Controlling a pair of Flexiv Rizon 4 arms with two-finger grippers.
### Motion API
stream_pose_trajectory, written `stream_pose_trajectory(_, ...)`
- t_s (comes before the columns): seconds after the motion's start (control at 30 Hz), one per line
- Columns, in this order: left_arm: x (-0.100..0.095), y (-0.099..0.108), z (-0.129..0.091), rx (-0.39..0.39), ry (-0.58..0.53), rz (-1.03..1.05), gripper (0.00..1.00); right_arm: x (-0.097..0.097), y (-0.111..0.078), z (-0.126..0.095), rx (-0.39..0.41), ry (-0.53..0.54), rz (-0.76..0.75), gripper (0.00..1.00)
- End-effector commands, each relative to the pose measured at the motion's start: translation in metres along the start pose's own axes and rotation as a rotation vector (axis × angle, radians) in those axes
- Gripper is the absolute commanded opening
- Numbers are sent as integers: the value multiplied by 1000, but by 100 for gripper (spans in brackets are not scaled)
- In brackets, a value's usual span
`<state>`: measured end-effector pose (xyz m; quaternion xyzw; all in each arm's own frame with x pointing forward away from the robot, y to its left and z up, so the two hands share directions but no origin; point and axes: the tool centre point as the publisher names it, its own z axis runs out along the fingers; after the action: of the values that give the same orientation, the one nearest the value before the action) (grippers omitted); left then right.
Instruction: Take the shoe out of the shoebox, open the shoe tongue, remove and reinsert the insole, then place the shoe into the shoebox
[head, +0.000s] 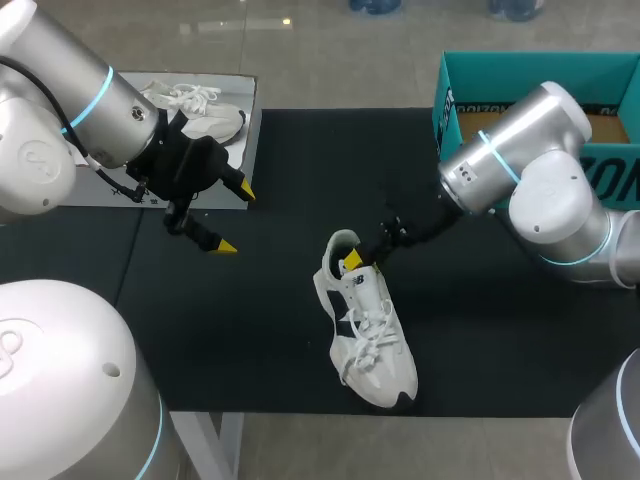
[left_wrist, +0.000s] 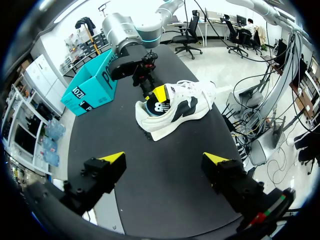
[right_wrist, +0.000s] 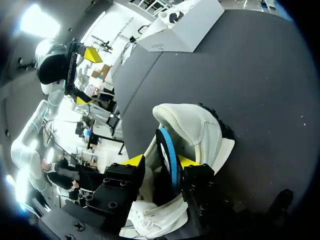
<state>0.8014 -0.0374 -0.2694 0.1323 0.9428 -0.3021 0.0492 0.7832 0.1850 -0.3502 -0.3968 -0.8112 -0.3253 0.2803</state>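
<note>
Nearest the robot, the shoe is seen lying on the table's black surface, out of its box, laces up, toe toward the robot and heel away. The opening is thereby turned toward the arm that works on it. At that heel the right gripper is set down into the collar, and the insole is held edge-on between its fingers. They appear clenched on it from both sides, though contact on one side is partly hidden. The insole stands half out of the shoe, its heel end raised and its front end hidden inside; it is judged to be mid-way through removal or reinsertion, and which of the two cannot be told. Further off, the left gripper hangs above the table well apart from the shoe, its fingers spread wide and grasping nothing — apparently kept clear so that the other arm has room. Farthest away, the teal shoebox is placed open at the right rear behind the right arm, where the shoe can be returned. At the left rear a white lid carries a second shoe.
</note>
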Motion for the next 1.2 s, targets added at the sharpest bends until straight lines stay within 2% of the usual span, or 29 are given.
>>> stream_pose_trajectory(0.03,-1,0,0,-3,2,0,100,5,6,-13,-6,-30,-7,100)
stream_pose_trajectory(0.23,-1,0,0,-3,2,0,100,14,18,-25,-28,-63,-42,100)
stream_pose_trajectory(0.33,-1,0,0,-3,2,0,100,17,19,-31,-32,-103,-11,100)
stream_pose_trajectory(0.5,-1,0,0,-3,2,0,100,19,13,-39,-16,-190,135,100)
stream_pose_trajectory(0.67,-1,0,0,-3,2,0,100,21,11,-35,66,-233,305,100)
stream_pose_trajectory(1.17,-1,0,0,-3,2,0,100,21,11,-35,66,-233,305,100)
stream_pose_trajectory(1.2,-1,0,0,-3,2,0,100,25,14,-41,85,-263,312,100)
